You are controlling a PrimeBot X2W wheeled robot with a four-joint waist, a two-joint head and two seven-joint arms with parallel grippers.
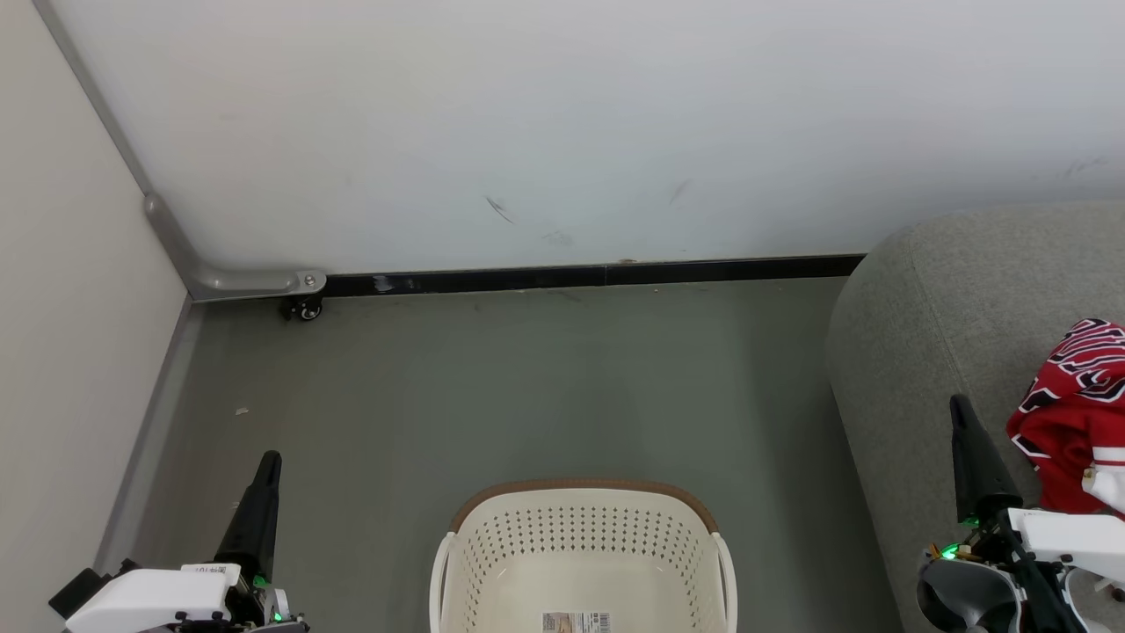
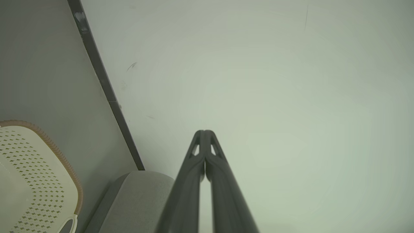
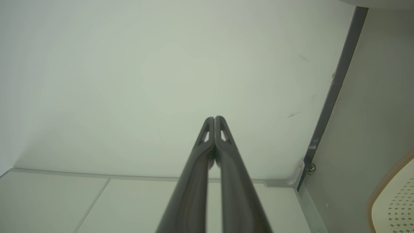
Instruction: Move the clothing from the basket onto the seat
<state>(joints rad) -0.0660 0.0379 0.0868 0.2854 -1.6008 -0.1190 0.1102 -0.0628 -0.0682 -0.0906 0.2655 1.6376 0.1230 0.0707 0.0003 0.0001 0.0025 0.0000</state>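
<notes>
The cream perforated basket (image 1: 580,554) with a brown rim stands on the floor at the bottom middle of the head view; the part of its inside that shows holds only a label. Red clothing (image 1: 1072,413) with white and black lettering lies on the grey seat (image 1: 940,325) at the right. My left gripper (image 1: 268,459) is shut with nothing in it, left of the basket. My right gripper (image 1: 958,403) is shut with nothing in it, over the seat's front, just left of the clothing. In the wrist views the left gripper (image 2: 204,132) and right gripper (image 3: 214,118) point at the wall with their tips together.
A white wall (image 1: 562,132) with a black baseboard (image 1: 589,277) runs across the back. A grey bracket with a small caster (image 1: 305,308) sits at the left corner. Grey floor (image 1: 527,387) lies between the wall, basket and seat.
</notes>
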